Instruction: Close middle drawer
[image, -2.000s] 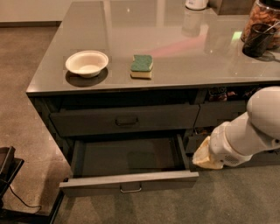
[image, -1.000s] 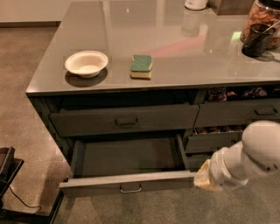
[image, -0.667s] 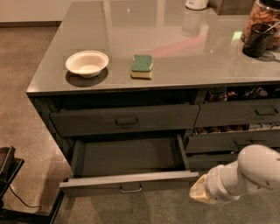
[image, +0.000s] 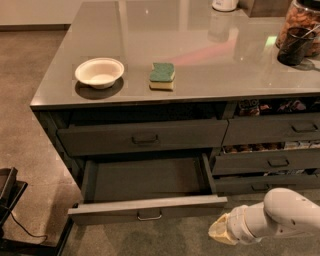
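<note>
The middle drawer (image: 150, 206) is pulled far out from the cabinet. It is wide and shallow, with a low flat front, a small metal pull handle (image: 149, 216) at its centre and a bare grey inside (image: 150, 177). My white arm (image: 280, 217) comes in at the bottom right. My gripper (image: 218, 233) is at the arm's cream-coloured left end, low over the floor. It is just right of and slightly in front of the drawer front's right corner, and does not touch it.
Above the open drawer is a taller-fronted wide drawer (image: 145, 136), slightly ajar. Narrower drawers (image: 272, 161) with snack packets are at the right. On the countertop (image: 200, 80) are a white bowl (image: 99, 72), a green sponge (image: 162, 76) and dark jars (image: 299, 32). Black equipment (image: 10, 195) stands on the floor at the left.
My arm has moved down and towards the camera, from beside the right-hand drawers to low by the open drawer's front right corner. The drawer has not moved.
</note>
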